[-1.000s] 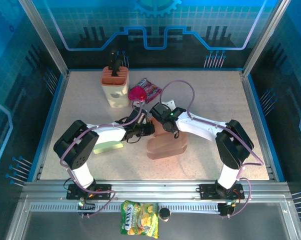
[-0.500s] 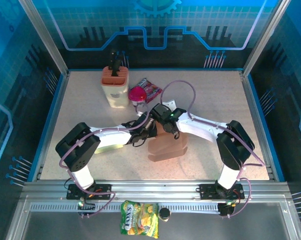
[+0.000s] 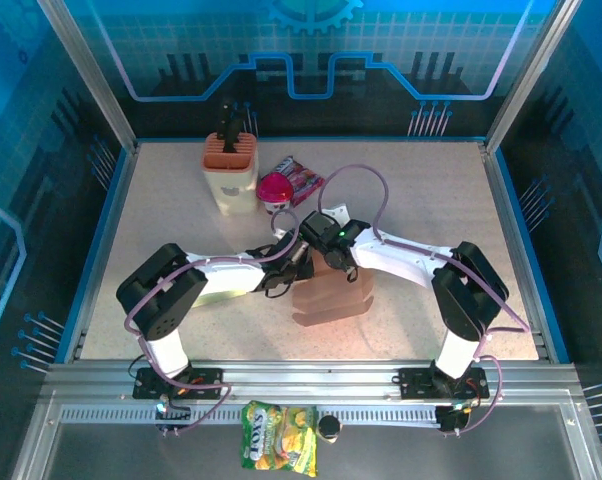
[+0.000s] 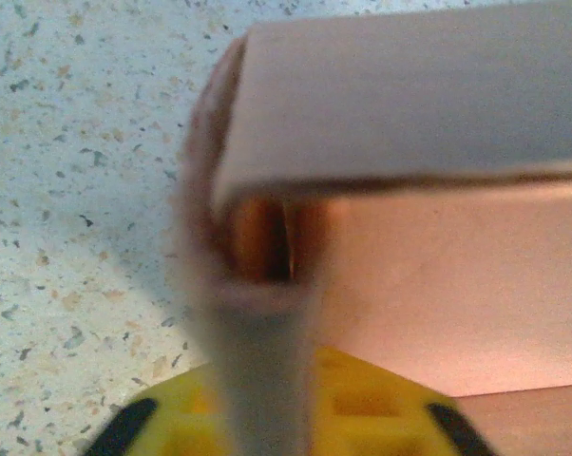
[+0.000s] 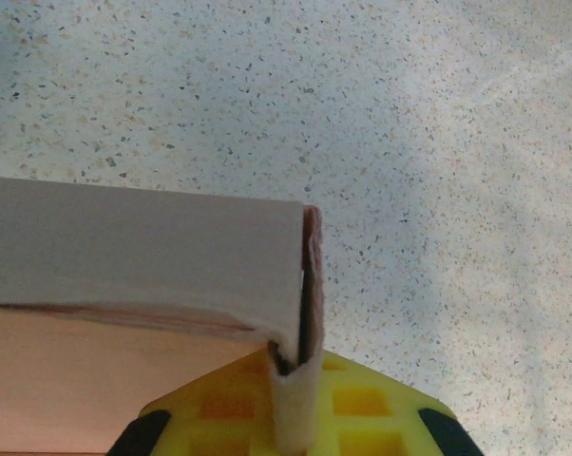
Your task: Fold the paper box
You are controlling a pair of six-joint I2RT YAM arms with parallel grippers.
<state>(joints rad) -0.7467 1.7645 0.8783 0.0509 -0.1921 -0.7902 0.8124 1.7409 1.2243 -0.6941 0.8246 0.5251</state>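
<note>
The paper box (image 3: 331, 295) is a flat tan cardboard piece in the middle of the table, with its far flap raised. My left gripper (image 3: 299, 262) sits at the flap's left end. In the left wrist view its blurred fingers (image 4: 265, 313) are slightly open, still closing, with the flap's curved edge (image 4: 215, 171) running into them, and the box panel (image 4: 438, 285) lies to the right. My right gripper (image 3: 333, 262) is at the flap's right end. In the right wrist view it (image 5: 297, 366) is shut on the flap's thin edge (image 5: 310, 275), and the flap face (image 5: 124, 247) stretches left.
A beige holder with an orange top (image 3: 230, 170), a pink round object (image 3: 275, 187) and a snack packet (image 3: 303, 178) stand behind the box. A pale green pad (image 3: 221, 292) lies under the left arm. A yellow snack bag (image 3: 278, 450) rests on the front rail.
The left arm has lowered its gripper slightly at the raised flap's left end. The box has shifted slightly left. The right gripper has kept its hold.
</note>
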